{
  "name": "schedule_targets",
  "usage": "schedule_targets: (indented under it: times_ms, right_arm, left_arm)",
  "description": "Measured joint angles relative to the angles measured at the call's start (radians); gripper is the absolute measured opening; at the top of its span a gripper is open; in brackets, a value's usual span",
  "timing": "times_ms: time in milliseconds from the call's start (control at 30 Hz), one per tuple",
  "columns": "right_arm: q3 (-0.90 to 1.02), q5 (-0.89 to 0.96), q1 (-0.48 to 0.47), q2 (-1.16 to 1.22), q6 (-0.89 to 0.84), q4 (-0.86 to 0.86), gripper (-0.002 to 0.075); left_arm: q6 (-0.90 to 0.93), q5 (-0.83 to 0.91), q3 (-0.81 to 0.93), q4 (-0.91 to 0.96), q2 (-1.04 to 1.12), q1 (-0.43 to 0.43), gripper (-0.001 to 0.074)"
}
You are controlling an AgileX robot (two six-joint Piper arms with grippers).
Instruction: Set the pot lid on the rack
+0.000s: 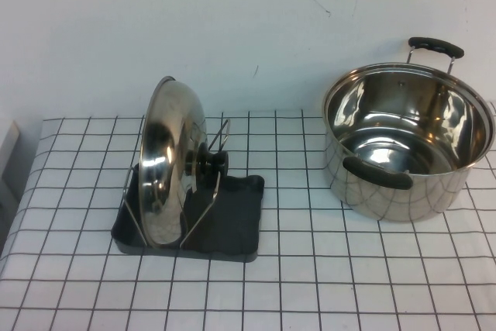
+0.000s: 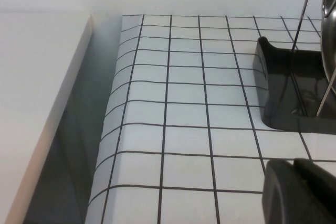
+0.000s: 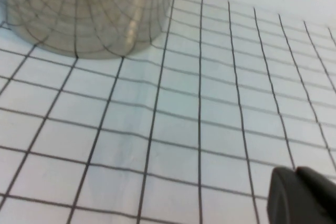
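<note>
On the checked cloth (image 1: 310, 269):
Pot lid (image 1: 167, 164): stands on edge in the rack (image 1: 232, 226), leaning on its wire uprights — knob towards the pot (image 1: 407, 141).
Left gripper (image 2: 299, 192): low over the cloth near the rack; shut, empty.
Right gripper (image 3: 302, 198): low near the pot — shut, empty.

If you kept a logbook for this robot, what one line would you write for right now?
pot lid: upright in rack | pot: open, right of rack | left gripper: low near rack | right gripper: low near pot
</note>
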Motion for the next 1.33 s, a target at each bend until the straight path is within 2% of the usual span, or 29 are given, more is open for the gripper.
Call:
schedule_targets:
  times_ms: [100, 367, 1333]
  right_arm:
    - [0.042, -0.02, -0.03, 0.0, 0.059, -0.01, -0.0001]
    - [0.051, -0.061, -0.034, 0.0, 0.184, -0.036, -0.0002]
    - [0.053, -0.069, -0.034, 0.0, 0.207, -0.044, -0.0002]
  left_arm:
    - [0.0, 0.0, 0.0, 0.0, 0.0, 0.0, -0.0002]
    - [0.002, 0.001, 0.0, 0.0, 0.0, 0.0, -0.0002]
    - [0.002, 0.001, 0.0, 0.0, 0.0, 0.0, -0.0002]
